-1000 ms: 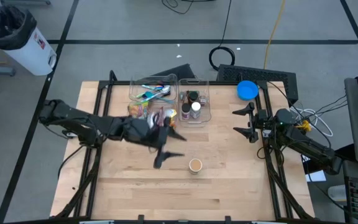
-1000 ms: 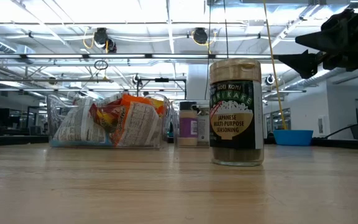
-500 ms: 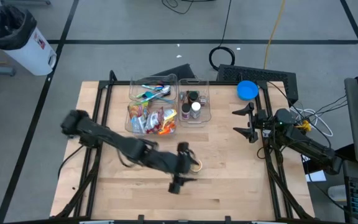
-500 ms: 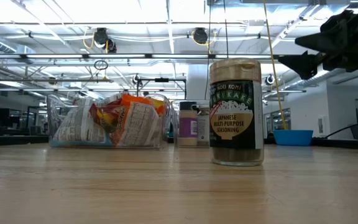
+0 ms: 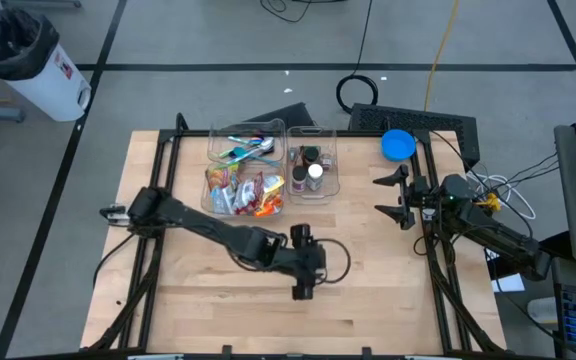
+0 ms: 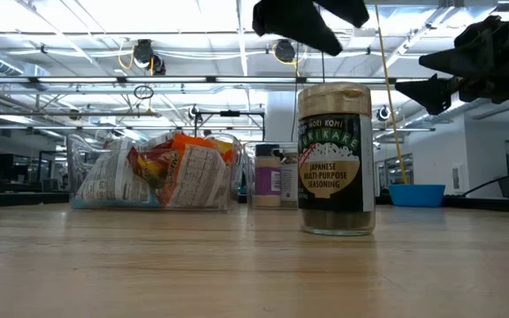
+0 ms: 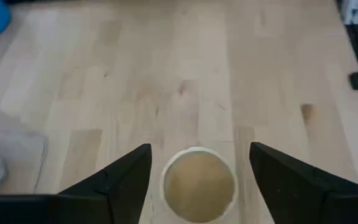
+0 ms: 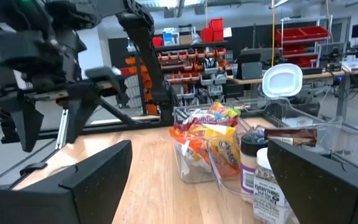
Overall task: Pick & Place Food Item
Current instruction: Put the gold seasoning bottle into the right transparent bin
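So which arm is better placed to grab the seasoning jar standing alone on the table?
Left. The left gripper hangs open directly above the seasoning jar, fingers on either side of its lid. The right gripper waits at the table's right edge, well away.

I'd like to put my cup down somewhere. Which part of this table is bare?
The wood along the table's near edge is bare, and so is the stretch between the bins and the right gripper. It is also bare around the seasoning jar, under the left gripper.
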{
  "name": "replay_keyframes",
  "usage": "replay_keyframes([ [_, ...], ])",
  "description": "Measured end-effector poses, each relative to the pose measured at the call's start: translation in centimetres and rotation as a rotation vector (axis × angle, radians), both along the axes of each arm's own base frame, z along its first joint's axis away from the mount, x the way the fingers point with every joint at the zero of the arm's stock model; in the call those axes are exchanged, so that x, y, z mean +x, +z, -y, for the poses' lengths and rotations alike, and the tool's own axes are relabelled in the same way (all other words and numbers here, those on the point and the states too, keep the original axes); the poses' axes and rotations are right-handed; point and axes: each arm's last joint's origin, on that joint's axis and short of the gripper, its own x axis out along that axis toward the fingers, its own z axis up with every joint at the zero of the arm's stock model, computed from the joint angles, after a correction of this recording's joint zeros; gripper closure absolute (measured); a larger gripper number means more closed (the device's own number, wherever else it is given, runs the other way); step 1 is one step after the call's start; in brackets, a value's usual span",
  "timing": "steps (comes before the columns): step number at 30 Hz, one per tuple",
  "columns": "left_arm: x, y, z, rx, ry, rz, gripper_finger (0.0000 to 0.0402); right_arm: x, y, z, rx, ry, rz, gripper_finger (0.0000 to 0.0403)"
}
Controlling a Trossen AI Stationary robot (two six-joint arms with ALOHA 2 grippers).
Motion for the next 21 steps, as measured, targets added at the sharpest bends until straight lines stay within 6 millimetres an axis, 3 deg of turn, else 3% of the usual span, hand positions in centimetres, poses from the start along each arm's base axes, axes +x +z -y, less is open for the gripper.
replay_keyframes([
  [6,0.4,-1.4,-1.0,-0.05,0.057,-0.072,0.0073,0.0,-0.1,0.0,0.005,0.0,-0.008,0.0037],
  [12,0.7,-1.7,-1.3,-0.127,-0.014,-0.104,0.0026,0.0,-0.1,0.0,0.007,0.0,-0.011,0.0037],
  [21,1.5,-4.7,-1.2,-0.076,-0.009,-0.17,0.0021,0.0,-0.1,0.0,0.008,0.0,-0.013,0.0037],
])
